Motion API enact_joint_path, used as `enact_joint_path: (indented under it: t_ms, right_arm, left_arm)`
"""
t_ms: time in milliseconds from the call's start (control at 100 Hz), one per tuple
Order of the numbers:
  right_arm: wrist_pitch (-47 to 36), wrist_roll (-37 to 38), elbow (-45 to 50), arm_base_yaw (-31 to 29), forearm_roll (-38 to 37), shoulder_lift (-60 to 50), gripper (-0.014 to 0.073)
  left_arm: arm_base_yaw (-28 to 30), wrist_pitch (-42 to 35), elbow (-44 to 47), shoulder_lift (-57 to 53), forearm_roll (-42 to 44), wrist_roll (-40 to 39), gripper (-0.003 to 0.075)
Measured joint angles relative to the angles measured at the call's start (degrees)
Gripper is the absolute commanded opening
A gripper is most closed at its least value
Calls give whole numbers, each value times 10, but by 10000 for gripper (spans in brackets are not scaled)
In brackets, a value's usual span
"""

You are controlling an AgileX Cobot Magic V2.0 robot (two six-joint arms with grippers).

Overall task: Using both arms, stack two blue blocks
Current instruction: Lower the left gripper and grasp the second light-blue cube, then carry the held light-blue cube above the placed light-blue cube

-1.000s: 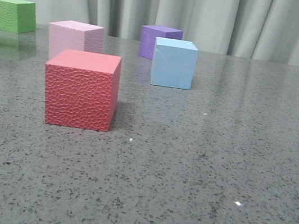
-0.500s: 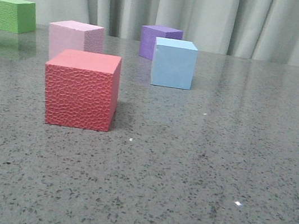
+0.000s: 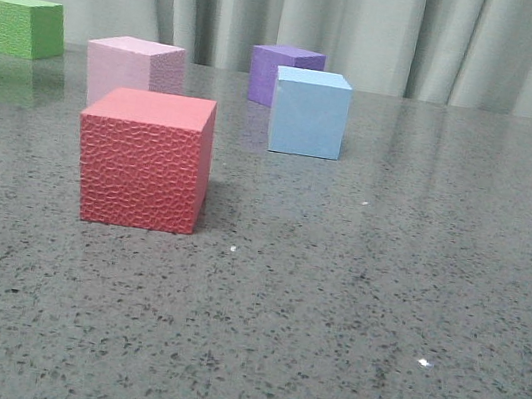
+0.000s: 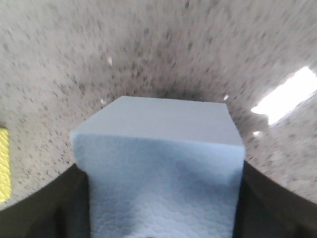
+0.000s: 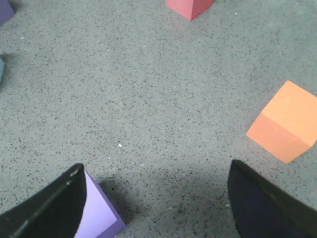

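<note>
Left gripper [image 4: 158, 218] — fingers flanking, touching a blue block [image 4: 158, 163].

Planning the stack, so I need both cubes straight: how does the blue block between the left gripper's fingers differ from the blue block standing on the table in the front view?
The blue block in the left gripper sits between dark fingers; the blue block on the table stands free, with no gripper near it. The first shows only in the left wrist view, the second in the front view, before a purple cube. Both are pale sky-blue cubes.
</note>
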Motion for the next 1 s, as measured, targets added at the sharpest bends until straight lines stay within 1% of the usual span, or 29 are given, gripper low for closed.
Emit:
enact_joint_path:
  t_ms: [120, 260, 400, 800, 1000]
  right_arm:
    - [0, 0, 0, 0, 0, 0, 580]
    - [0, 0, 0, 0, 0, 0, 580]
    - [0, 0, 0, 0, 0, 0, 580]
    - [-1, 0, 0, 0, 1, 0, 580]
    - [-1, 0, 0, 0, 2, 0, 580]
  left_arm:
    - [0, 11, -52, -1, -44, 0, 165]
    - [0, 16, -103, -2, -102, -19, 165]
    - [-21, 18, -136, -2, -114, -29, 165]
    - [-154, 22, -177, -1, -119, -47, 174]
    - [-206, 15, -204, 17, -116, -48, 174]
